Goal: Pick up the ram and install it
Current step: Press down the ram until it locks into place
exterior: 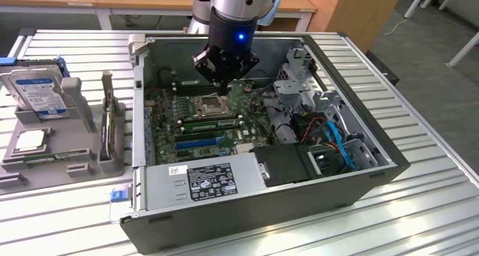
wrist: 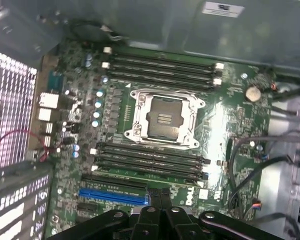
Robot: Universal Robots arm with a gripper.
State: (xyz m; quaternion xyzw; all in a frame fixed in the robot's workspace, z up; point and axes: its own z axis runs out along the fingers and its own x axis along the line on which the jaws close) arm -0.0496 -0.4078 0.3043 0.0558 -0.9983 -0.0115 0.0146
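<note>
"Where is the ram?"

"It stands on edge in a black slot just beside the CPU socket, on the side toward the power supply, inside the open computer case."

"And the claw?"

"It hangs over the motherboard near that socket, fingers pressed together, with nothing seen between them."

"What lies outside the case?"

"A hard drive stands in a grey holder on the worktop, at the exterior view's left."
</note>
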